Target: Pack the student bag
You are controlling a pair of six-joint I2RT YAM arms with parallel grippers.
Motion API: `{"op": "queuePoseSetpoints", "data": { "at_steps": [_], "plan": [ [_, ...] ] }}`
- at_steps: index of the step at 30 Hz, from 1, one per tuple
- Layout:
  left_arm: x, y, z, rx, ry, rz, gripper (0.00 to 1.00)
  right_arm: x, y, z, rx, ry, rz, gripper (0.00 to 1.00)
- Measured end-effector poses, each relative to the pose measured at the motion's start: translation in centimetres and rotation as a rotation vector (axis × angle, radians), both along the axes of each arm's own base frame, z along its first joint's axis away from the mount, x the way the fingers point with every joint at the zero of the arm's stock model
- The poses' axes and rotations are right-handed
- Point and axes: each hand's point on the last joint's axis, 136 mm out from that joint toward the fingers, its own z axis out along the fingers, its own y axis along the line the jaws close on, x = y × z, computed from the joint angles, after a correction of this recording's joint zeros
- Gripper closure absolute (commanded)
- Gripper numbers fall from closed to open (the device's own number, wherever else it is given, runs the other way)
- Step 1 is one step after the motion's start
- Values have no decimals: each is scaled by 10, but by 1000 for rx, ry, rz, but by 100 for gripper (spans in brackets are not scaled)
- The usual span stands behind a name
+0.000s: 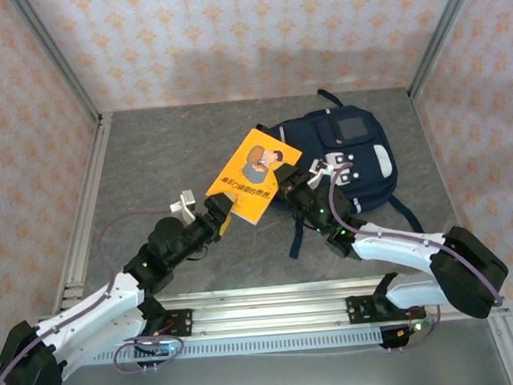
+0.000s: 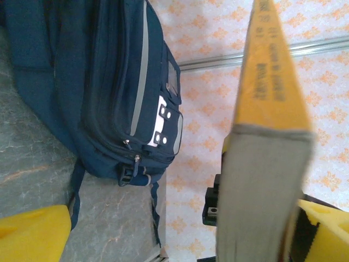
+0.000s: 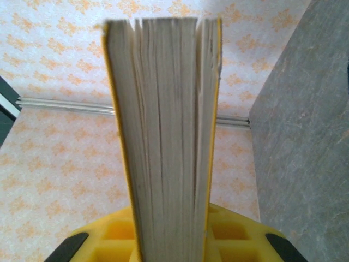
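**Book held beside the student bag**

From the top camera, the student bag (image 1: 351,155) lies flat toward the far right corner of the bench (image 1: 166,155), front pocket up and straps trailing toward the near edge. An orange book (image 1: 253,175) stands tilted just left of it, and the book's upper corner overlaps the bag's left side in this view. The right tool (image 1: 290,190) meets the book's right edge. The left tool (image 1: 223,219) sits at the book's lower corner.

In the left wrist view, the yellow fingers (image 2: 32,232) stand wide apart at the two lower corners of the frame – the left tool grips nothing. The book (image 2: 267,164) rises close beside the right-hand finger, spine and page block showing; whether they touch cannot be told. The bag (image 2: 103,82) lies on the grey bench beyond, apart from the book.

In the right wrist view, the book (image 3: 163,136) stands edge-on, pages toward the camera, clamped between the yellow fingers (image 3: 229,232) – the right tool is narrow around it.
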Motion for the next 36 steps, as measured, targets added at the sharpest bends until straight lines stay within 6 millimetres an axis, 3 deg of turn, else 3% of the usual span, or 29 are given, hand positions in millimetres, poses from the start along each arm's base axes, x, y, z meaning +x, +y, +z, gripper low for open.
{"op": "queuePoseSetpoints", "data": {
  "at_steps": [4, 9, 16, 23, 26, 27, 29, 31, 34, 36],
  "plan": [
    [5, -7, 13, -14, -27, 4, 12, -2, 2, 6, 20, -18, 0, 100],
    [8, -13, 24, -26, -59, 18, 39, -8, 3, 2, 17, -17, -17, 100],
    [9, -29, 31, -28, -70, 7, 65, -14, 1, -12, -8, -3, -62, 100],
    [8, -29, 35, -34, -80, 29, 97, -17, -3, -16, -14, 3, -117, 100],
    [6, -29, 34, -32, -77, 26, 100, -19, -4, -20, -23, 8, -132, 100],
    [6, -29, 34, -31, -76, 27, 100, -19, -4, -21, -25, 9, -133, 95],
    [5, -28, 33, -26, -73, 27, 100, -20, -4, -22, -36, 9, -134, 69],
    [4, -26, 31, -10, -72, 31, 100, -20, -5, -25, -79, 8, -141, 53],
    [3, -20, 27, 61, -64, 48, 100, -21, -15, -32, -219, 40, -171, 45],
    [1, -13, 31, 109, -70, 56, 100, -23, -26, -25, -300, 53, -202, 41]
  ]
}}
